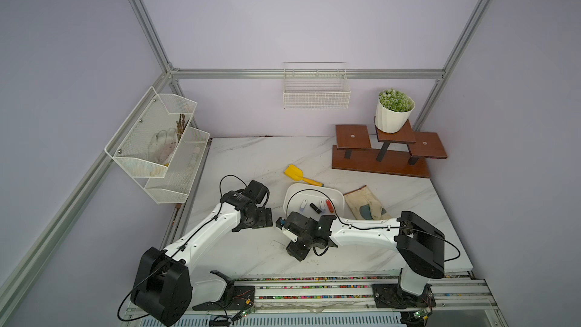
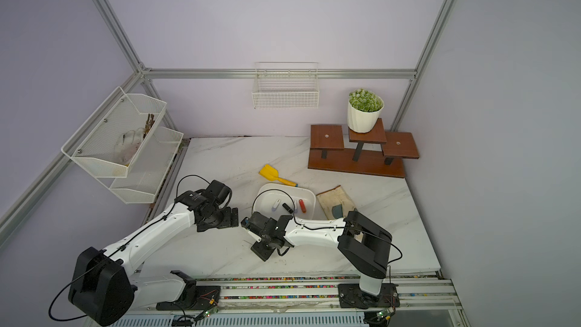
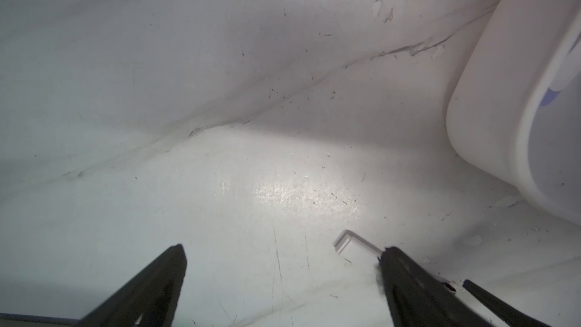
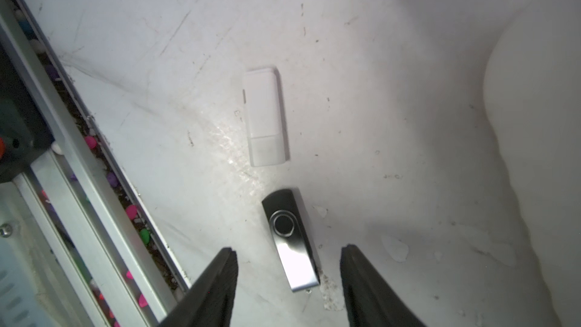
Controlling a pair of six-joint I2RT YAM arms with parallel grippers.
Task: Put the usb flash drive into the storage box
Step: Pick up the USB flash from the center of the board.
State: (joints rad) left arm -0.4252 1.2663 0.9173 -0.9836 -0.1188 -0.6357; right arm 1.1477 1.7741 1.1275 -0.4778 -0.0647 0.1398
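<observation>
Four drives (image 1: 315, 208) lie in the storage box (image 1: 341, 199) — two out on the table (image 4: 408, 152) (swivel drive (image 4: 290, 240) between the parted jaws of the right gripper (image 4: 289, 250)); left gripper (image 3: 284, 248) gapes empty

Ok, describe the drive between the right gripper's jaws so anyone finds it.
On the white marble tabletop, look between the open right gripper's jaws. A black swivel flash drive with a metal clip lies there; the neighbouring capped flash drive is plain white.
</observation>
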